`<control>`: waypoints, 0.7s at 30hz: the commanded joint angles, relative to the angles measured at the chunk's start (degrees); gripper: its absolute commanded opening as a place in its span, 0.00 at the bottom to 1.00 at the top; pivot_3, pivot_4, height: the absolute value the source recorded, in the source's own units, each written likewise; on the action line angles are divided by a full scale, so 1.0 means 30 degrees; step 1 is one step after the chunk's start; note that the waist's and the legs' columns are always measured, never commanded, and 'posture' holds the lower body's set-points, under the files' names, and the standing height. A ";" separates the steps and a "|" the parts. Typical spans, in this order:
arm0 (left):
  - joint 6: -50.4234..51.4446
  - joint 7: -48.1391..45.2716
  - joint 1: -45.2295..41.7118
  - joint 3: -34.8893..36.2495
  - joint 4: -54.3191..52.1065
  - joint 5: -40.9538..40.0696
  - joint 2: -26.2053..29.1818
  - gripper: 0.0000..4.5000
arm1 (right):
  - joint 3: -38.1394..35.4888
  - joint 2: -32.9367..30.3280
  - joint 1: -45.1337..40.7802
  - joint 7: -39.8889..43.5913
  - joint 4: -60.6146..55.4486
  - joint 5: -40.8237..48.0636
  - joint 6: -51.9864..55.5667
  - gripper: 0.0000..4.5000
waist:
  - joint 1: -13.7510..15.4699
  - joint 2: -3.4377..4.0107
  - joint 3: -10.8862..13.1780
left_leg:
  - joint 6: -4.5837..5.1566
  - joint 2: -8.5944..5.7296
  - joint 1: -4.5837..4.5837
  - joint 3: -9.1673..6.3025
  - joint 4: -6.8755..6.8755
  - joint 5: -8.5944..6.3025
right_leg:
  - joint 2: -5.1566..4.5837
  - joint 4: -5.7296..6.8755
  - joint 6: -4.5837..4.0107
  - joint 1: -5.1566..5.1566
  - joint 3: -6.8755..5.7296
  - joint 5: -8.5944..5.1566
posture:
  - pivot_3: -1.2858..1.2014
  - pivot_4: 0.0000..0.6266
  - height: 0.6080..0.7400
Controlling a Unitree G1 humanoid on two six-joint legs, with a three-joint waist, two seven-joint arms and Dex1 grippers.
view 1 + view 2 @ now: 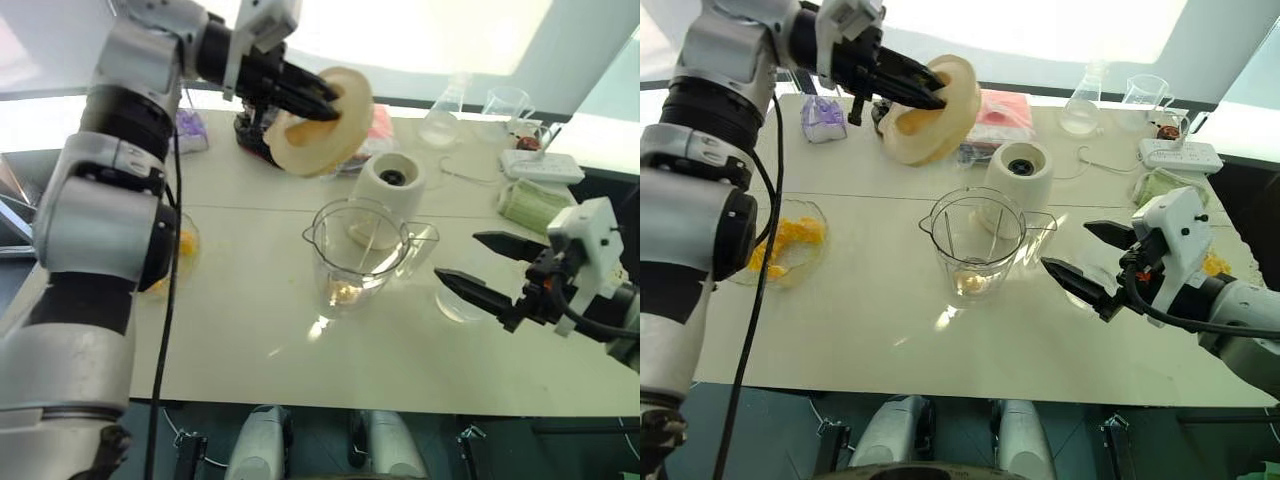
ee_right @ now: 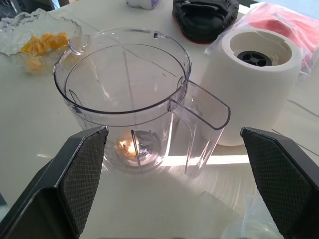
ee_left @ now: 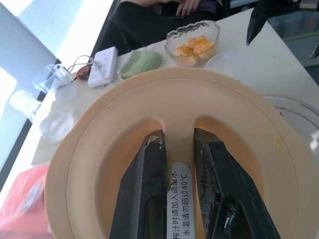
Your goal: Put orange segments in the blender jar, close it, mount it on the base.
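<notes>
right wrist view looks along the right gripper [image 2: 174, 184], its two black fingers [image 2: 82, 169] spread wide apart and holding nothing, just short of the blender jar [image 2: 124, 94]. the jar stands upright and uncovered on the white table [image 1: 250, 350], its handle turned toward that gripper, with a few orange segments [image 2: 125, 147] lying at its bottom. bare tabletop lies between the jar and the table's near edge, and more open surface to the jar's left. the base [image 1: 392, 190] stands upright just behind the jar, black socket up. a glass bowl [image 1: 790, 240] of orange pieces sits well left of the jar. above and behind the jar, the left gripper [image 1: 322, 100] hangs in the air, fingers clamped on the grip of a round cream lid [image 1: 325, 125], held tilted.
</notes>
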 commanded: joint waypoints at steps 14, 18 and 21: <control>0.3120 -0.0067 -0.0248 -0.7451 -0.5240 -0.3284 -0.0579 0.05 | 0.2277 0.1562 -0.2302 -0.0936 0.0243 -0.2861 -0.0719 1.00 | 0.0021 0.0006 0.0000 | 0.0002 -0.0007 -0.0020 -0.0006 0.0007 0.0000 | 0.0006 -0.0015 -0.0033 -0.0009 0.0012 -0.0020 | 0.52 0.24 1.00; 0.2711 -0.0067 0.0299 -0.8593 -0.6522 -0.3599 -0.0422 0.05 | 0.2756 0.2015 -0.2550 -0.1059 0.0426 -0.3520 -0.0718 1.00 | 0.0017 0.0010 -0.0002 | 0.0003 -0.0005 -0.0019 -0.0007 0.0005 0.0000 | 0.0008 -0.0013 -0.0029 -0.0015 0.0012 -0.0024 | 0.52 0.24 1.00; 0.1988 -0.0067 0.0546 -0.9218 -0.6760 -0.3440 -0.0401 0.05 | 0.2932 0.2266 -0.2669 -0.1112 0.0480 -0.3828 -0.0696 1.00 | 0.0021 0.0011 -0.0003 | 0.0003 -0.0007 -0.0011 -0.0005 0.0006 0.0001 | 0.0009 0.0001 -0.0030 -0.0014 0.0012 -0.0024 | 0.52 0.24 1.00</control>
